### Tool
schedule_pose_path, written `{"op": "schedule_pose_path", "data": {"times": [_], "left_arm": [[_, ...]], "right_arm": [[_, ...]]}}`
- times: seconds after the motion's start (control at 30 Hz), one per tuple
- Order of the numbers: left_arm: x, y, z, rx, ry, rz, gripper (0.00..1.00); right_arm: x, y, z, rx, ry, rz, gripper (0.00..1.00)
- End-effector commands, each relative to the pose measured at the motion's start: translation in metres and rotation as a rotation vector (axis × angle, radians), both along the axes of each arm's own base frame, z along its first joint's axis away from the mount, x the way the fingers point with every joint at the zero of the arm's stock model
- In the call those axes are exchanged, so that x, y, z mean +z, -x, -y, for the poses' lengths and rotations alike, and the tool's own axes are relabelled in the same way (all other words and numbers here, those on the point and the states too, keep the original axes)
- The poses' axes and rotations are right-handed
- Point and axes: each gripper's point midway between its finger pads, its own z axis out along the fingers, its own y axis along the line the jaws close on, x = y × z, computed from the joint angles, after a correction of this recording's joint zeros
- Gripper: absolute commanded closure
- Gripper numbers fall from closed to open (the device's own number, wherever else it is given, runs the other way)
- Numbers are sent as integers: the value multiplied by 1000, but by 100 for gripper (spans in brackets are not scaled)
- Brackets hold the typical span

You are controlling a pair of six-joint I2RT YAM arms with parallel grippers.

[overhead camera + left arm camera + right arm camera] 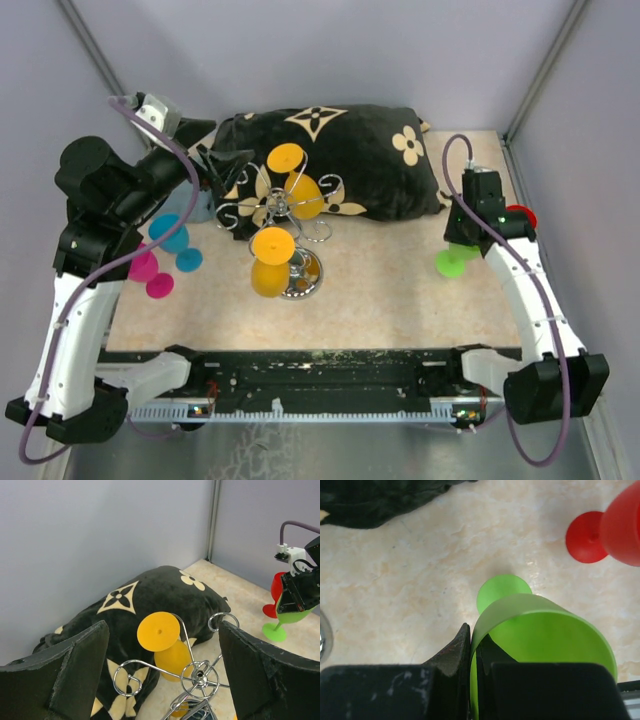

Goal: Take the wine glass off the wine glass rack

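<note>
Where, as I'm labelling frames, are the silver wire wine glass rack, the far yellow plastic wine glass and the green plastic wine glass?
Rack (200,674): left wrist view, central hub.
Far yellow glass (158,631): left wrist view, foot disc.
Green glass (545,635): right wrist view, bowl wall.

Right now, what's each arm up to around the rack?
The right gripper is shut on the rim of a green wine glass, beside a red wine glass. The left gripper is open and faces the wine glass rack, where two yellow wine glasses hang, neither one gripped.
</note>
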Motion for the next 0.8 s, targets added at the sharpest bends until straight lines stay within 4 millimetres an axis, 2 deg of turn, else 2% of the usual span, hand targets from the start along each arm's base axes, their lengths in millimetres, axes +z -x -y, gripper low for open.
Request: {"op": "schedule_pose_path", "data": {"times": [0.0,0.23,0.53,0.77], "left_arm": [[-6,1,-4,11,1,-29,6],[-11,6,-5,5,-8,-43,7],[-18,13,-7,-2,-15,-69,8],[-23,19,-9,-3,-29,-83,8]], "right_arm": [[12,-23,27,-95,124,168,100],[-20,-40,35,-113,180,137,100],[-38,-67,40,-140,190,115,100],[-56,-76,43,-141,186,64,100]]}}
